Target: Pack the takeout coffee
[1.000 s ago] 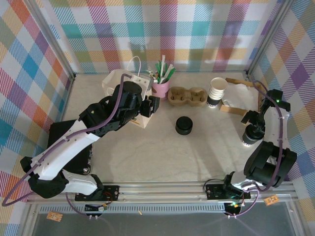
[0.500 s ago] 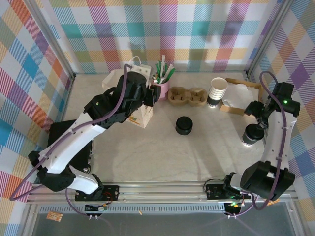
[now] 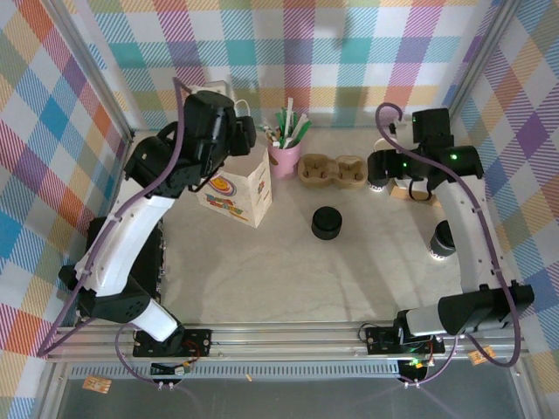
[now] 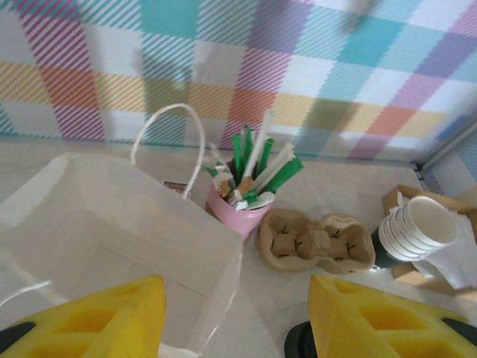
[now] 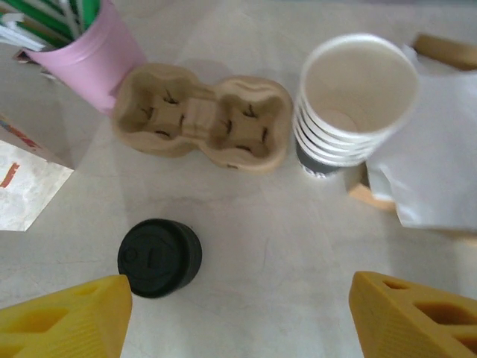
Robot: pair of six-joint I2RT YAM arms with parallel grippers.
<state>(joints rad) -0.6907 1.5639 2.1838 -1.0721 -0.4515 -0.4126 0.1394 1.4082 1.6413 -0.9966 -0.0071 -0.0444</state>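
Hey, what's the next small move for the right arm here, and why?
Probably lower the right gripper onto the brown moulded-pulp two-cup carrier and grip its rim. Its yellow fingers stand apart and empty near that carrier, while the black-lidded white paper coffee cup stands loose at the table's right and the white paper bag gapes open under the left gripper.

A white paper bag [image 3: 236, 188] stands open at the upper left of the top view. Just right of it is a pink cup [image 3: 284, 159] of green and white straws, then a cardboard carrier [image 3: 332, 170]. A black lid stack [image 3: 327, 223] sits below the carrier, apart. A cup stack [image 5: 356, 97] stands beside napkins [image 5: 440, 164].
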